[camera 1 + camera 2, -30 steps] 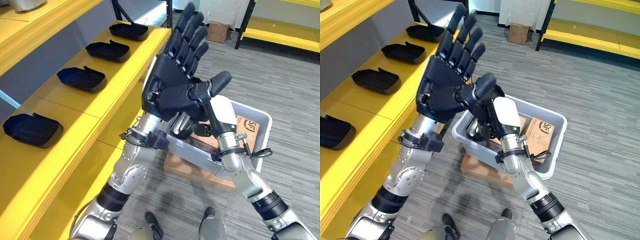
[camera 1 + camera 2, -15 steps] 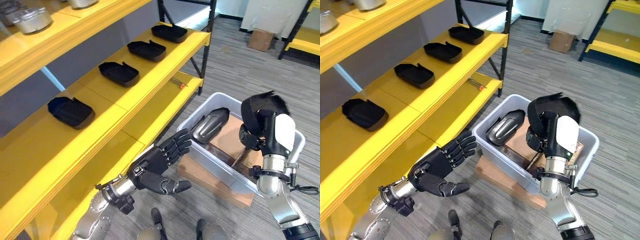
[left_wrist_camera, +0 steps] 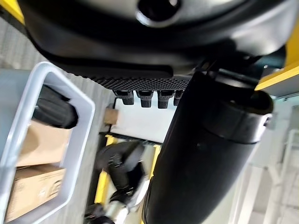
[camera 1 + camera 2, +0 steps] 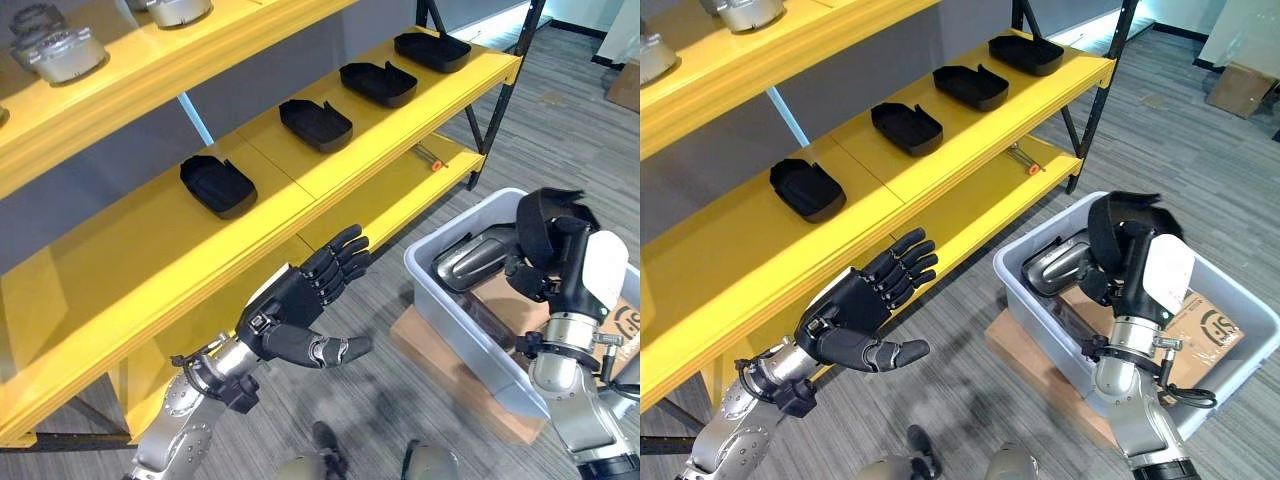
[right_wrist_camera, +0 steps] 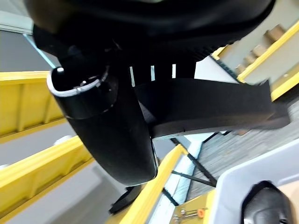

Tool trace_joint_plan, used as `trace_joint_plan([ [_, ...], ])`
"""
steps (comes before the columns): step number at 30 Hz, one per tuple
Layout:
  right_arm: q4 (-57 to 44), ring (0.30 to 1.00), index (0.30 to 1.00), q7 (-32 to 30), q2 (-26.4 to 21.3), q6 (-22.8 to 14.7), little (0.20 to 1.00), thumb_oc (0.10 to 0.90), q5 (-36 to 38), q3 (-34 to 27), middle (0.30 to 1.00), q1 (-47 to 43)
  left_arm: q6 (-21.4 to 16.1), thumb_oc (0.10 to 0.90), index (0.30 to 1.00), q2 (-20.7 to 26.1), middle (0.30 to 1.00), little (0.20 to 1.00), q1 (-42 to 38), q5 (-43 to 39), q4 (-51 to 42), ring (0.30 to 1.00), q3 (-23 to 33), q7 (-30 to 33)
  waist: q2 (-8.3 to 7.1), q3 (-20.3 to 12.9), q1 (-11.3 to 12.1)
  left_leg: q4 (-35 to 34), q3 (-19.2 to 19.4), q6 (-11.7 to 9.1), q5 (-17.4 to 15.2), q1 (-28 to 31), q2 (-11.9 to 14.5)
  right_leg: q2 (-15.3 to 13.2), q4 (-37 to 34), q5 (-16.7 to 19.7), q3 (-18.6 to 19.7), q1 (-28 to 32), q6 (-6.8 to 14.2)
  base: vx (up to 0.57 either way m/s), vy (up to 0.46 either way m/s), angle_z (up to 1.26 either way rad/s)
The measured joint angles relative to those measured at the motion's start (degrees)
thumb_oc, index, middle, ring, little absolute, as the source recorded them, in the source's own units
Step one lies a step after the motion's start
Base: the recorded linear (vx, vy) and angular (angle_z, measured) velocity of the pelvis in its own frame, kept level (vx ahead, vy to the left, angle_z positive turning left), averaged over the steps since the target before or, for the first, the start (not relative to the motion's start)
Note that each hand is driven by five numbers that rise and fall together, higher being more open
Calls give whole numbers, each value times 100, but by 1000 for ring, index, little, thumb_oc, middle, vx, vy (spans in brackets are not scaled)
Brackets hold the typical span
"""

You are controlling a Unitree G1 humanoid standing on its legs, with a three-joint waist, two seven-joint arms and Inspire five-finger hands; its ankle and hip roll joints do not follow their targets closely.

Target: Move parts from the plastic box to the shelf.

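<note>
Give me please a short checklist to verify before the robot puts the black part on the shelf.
1. Right hand holds a black part: ok, fingers curled round it above the plastic box.
2. Left hand free: ok, open, holding nothing.
3. Free space on the shelf beside the four black trays: ok.
4. Grip firmness: cannot tell.
5. Another part left in the box: ok, a silver-grey one.

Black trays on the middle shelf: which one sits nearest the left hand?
The near-end tray, first in the row of four and closest to the open left hand. The other three run further along the shelf, towards its far end.
</note>
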Motion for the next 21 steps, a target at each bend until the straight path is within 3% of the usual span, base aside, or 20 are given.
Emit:
trace_joint_plan([
  [1,3,300,300,-4,-25,0,300,400,-4,-18,300,-85,1,900,1000,-4,1000,1000,-71,1,85,1000,-10,2,17,-10,-38,-44,11,-47,21,122,102,-48,-27,53,-12,-20,45,-88,228,20],
  [3,1,300,300,-9,-105,0,300,400,-32,-16,300,-149,20,900,1000,-12,1000,1000,-172,3,204,1000,-33,73,85,-21,-73,-286,-7,-120,408,295,44,-124,-14,130,-45,-14,172,-102,289,34],
  [8,43,300,300,144,-105,-128,300,400,-439,254,300,-304,32,900,1000,25,1000,1000,-96,-28,201,1000,57,111,126,-24,96,-630,-43,33,336,402,-506,-511,-228,378,-132,269,305,-80,262,53],
  [12,31,300,300,470,-107,-519,300,400,-858,539,300,-485,167,900,1000,44,1000,1000,-14,-64,170,1000,200,110,178,-29,311,-913,-212,41,323,328,-627,-464,-662,551,-161,468,607,-63,190,39],
  [16,-11,300,300,598,-135,-837,300,400,-1525,703,300,-504,263,900,1000,45,1000,1000,345,-78,157,1000,315,70,200,-31,447,-936,-356,28,372,248,-627,-438,-905,710,-269,597,685,-52,90,20],
  [21,-424,300,300,1035,-430,-1104,300,400,-1799,726,300,-533,273,900,1000,43,1000,1000,567,-248,151,1000,349,-166,221,-44,573,-1148,-473,85,511,160,-618,-309,-1254,928,-399,675,669,-8,43,12],
])
